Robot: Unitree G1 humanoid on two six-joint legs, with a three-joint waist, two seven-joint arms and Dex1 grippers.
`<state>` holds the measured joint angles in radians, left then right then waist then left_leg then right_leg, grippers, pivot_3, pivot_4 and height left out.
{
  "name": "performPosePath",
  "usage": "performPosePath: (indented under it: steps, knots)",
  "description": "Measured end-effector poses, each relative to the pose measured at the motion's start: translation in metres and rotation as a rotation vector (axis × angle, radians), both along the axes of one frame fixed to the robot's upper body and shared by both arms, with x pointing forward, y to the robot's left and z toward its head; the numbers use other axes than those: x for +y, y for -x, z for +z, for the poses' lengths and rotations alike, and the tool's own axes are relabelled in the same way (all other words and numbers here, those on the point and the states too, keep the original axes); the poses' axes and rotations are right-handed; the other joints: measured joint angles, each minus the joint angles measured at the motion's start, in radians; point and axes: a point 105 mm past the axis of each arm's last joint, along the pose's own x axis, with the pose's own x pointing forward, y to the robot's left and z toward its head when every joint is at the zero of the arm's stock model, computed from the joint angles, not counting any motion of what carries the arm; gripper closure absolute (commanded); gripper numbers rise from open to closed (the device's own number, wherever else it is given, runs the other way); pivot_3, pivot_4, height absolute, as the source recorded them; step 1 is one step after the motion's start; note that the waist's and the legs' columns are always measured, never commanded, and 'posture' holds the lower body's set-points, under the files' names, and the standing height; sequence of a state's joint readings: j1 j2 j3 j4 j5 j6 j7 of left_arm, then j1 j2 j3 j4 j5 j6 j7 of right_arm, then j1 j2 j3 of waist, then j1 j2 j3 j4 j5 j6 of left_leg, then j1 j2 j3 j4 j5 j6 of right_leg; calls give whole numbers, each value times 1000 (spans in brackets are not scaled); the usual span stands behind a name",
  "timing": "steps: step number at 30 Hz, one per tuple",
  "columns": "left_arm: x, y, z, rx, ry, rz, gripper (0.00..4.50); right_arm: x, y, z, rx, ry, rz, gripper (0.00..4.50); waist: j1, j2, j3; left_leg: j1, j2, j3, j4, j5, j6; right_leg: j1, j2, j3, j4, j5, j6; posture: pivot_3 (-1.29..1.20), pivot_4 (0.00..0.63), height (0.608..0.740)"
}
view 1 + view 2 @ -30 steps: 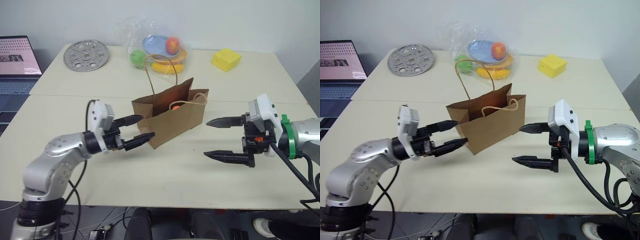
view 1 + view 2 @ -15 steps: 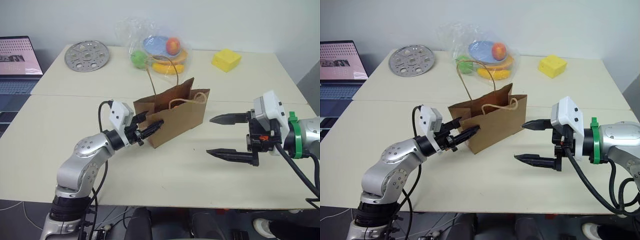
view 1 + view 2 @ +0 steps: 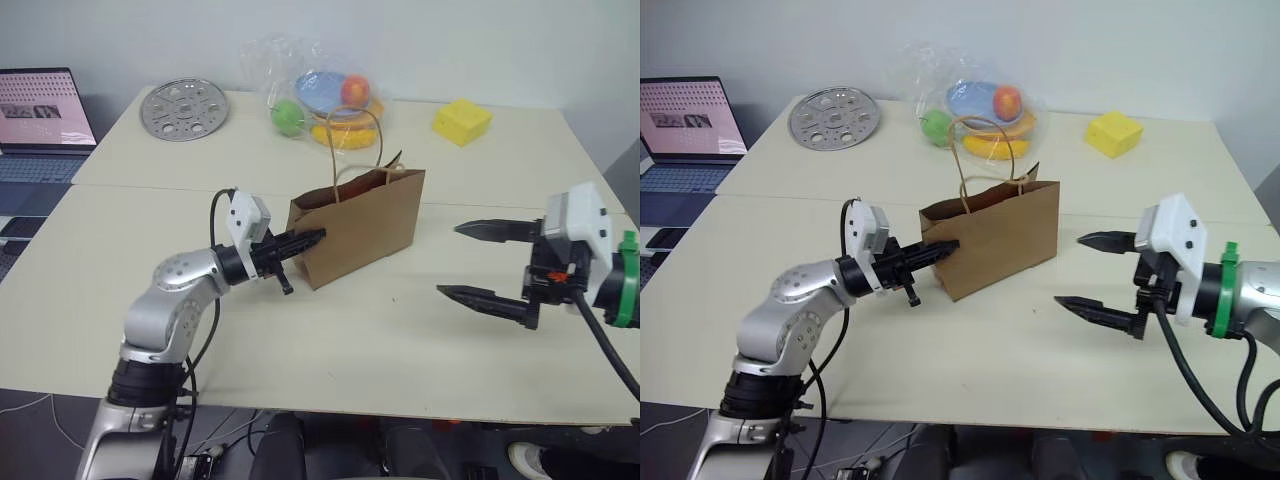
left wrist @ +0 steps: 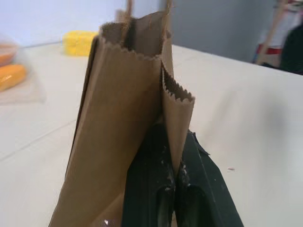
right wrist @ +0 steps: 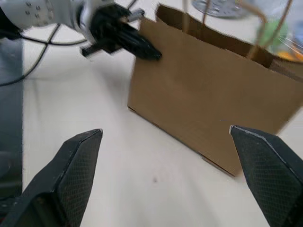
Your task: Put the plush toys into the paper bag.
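Observation:
The brown paper bag [image 3: 365,222] stands upright mid-table with its loop handles raised. My left gripper [image 3: 308,239] points level at the bag's left end and is shut on the bag's folded side edge, as the left wrist view shows: the black fingers [image 4: 142,189] pinch the serrated paper flap [image 4: 176,118]. My right gripper [image 3: 450,260] hovers open to the right of the bag, apart from it, with nothing between its fingers; in its wrist view the bag [image 5: 218,94] sits ahead of the wide fingers [image 5: 71,165]. The plush toys are hidden.
At the table's back are a plastic-wrapped blue plate with fruit [image 3: 335,98], a yellow block [image 3: 462,120] and a round metal disc [image 3: 185,107]. A laptop [image 3: 45,110] sits far left. A seam between two tables runs behind the bag.
My left gripper reached the bag's left end and shut on its edge. The bag now stands straighter. My right gripper drew away to the right, still open.

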<state>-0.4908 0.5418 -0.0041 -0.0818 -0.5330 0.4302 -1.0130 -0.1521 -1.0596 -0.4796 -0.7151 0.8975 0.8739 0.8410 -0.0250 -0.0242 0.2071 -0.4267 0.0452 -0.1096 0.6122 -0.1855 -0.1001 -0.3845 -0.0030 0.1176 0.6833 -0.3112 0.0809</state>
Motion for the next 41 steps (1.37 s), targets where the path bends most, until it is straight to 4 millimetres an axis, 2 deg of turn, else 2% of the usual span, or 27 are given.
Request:
performPosePath:
  steps: [3,7,14,18,19,20,22,29,33,36,38,41]
  knots:
    - [-5,5,8,-3,-51,-161,4456,-18,6,5,-1,15,-83,0,-3,0,0,0,0,0,0,0,0,0,0,0,0,0,0,0,150,740]
    - [-10,4,6,17,-82,-281,4456,-25,16,5,4,30,-120,0,-11,1,0,2,0,0,0,0,0,2,1,0,0,0,0,0,150,740]
    - [-12,-20,-18,-27,-184,-273,4456,-21,28,-5,30,51,-137,0,-9,1,-1,8,0,1,0,0,0,8,0,2,-2,0,0,0,150,740]
    - [-13,-22,-16,-45,-185,-271,4456,-22,27,-4,25,53,-143,0,-8,1,-1,9,0,1,0,0,0,10,0,2,-2,0,0,0,150,740]
    - [-13,-22,-16,-42,-183,-269,4065,-22,27,-4,26,55,-143,0,-8,1,-1,9,0,1,0,0,0,10,0,2,-2,0,0,0,150,740]
    - [-12,-22,-15,-34,-183,-267,3894,-22,26,-4,27,56,-141,0,-8,1,-1,9,0,1,0,0,0,10,0,2,-2,0,0,0,150,740]
    - [-7,-19,-12,-33,-202,-259,3266,-22,24,-4,37,59,-128,0,-12,1,-1,9,0,1,0,0,0,9,1,2,-2,0,0,0,150,740]
    - [29,7,-5,-15,-259,-151,1078,-27,11,0,37,64,-106,0,-24,1,-1,10,1,1,-2,0,0,10,0,1,-1,0,0,0,150,740]
    - [69,18,-3,-17,-328,20,1078,-32,0,1,22,122,-61,0,-29,1,0,10,1,2,-2,0,0,9,0,2,-2,0,0,0,150,740]
    - [96,21,5,-36,-415,167,1078,-43,-7,8,17,140,-55,0,-29,1,0,10,1,3,-1,0,0,9,0,3,-3,-2,1,0,150,740]
    - [124,29,8,18,-478,276,1078,-58,-10,15,25,188,-58,0,-29,1,0,11,1,4,-2,0,0,9,-1,3,-3,-2,1,0,150,740]
    - [133,36,13,42,-470,301,1078,-70,-13,19,23,199,-68,0,-25,1,0,10,1,4,-2,0,0,9,-1,3,-3,-4,-3,0,150,740]
